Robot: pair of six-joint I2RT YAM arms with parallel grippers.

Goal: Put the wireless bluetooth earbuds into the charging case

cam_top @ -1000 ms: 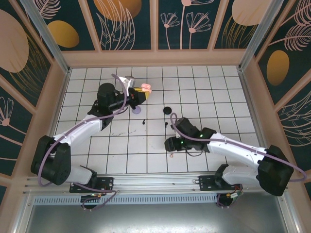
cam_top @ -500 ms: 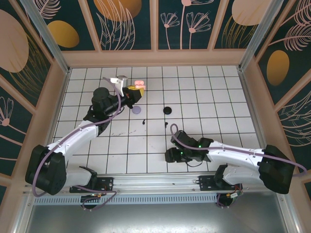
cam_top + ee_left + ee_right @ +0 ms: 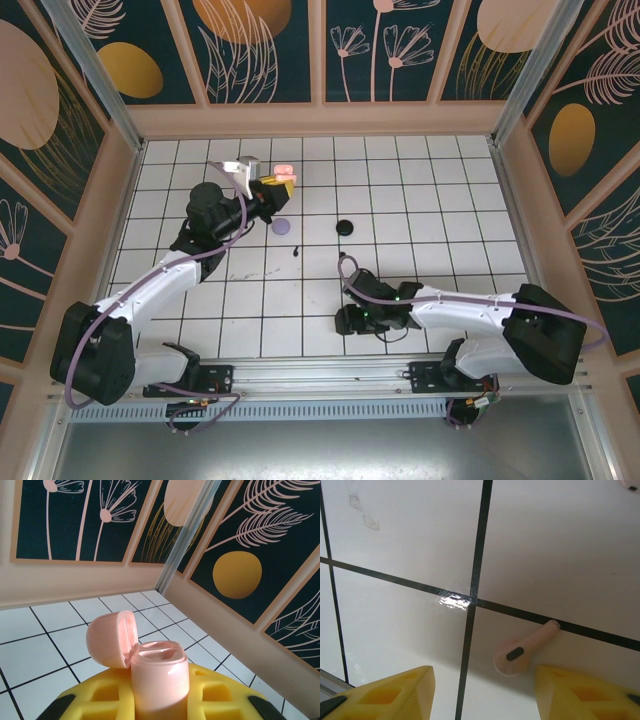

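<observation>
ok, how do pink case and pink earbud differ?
The pink case is clamped in the left gripper; the pink earbud lies loose on the tiles before the open right gripper. The case is hinged, lid open; the earbud is one stemmed piece. Both pale pink.

You're looking at a robot test cell here, a lab rig rather than a home. There's a white tiled floor boxed in by printed wall panels of flowers and gold discs. Aluminium posts stand at the floor's far corners. A metal rail runs along its near edge, with the arm bases bolted on.
</observation>
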